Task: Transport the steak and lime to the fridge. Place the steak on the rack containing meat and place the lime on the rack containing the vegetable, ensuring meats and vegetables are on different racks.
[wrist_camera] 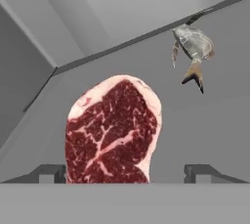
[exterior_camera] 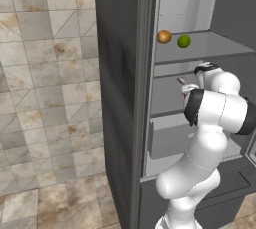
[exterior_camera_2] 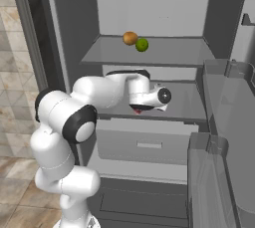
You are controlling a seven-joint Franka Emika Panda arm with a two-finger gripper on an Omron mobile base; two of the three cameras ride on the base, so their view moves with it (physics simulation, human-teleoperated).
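Note:
The steak, a red marbled slab, is still in the air above the rack containing meat, the middle shelf of the fridge. My gripper hangs over it, open, with its fingertips wide apart on either side of the slab. Farther back on that shelf lies the meat, pale and greyish. A red sliver of steak shows under my hand. One shelf up, on the rack containing the vegetable, the lime sits beside the orange-brown vegetable.
The open fridge door with its clear bins stands close on the right. A pale drawer sits below the middle shelf. The upper shelf's front edge runs just above my wrist. Tiled floor lies to the left.

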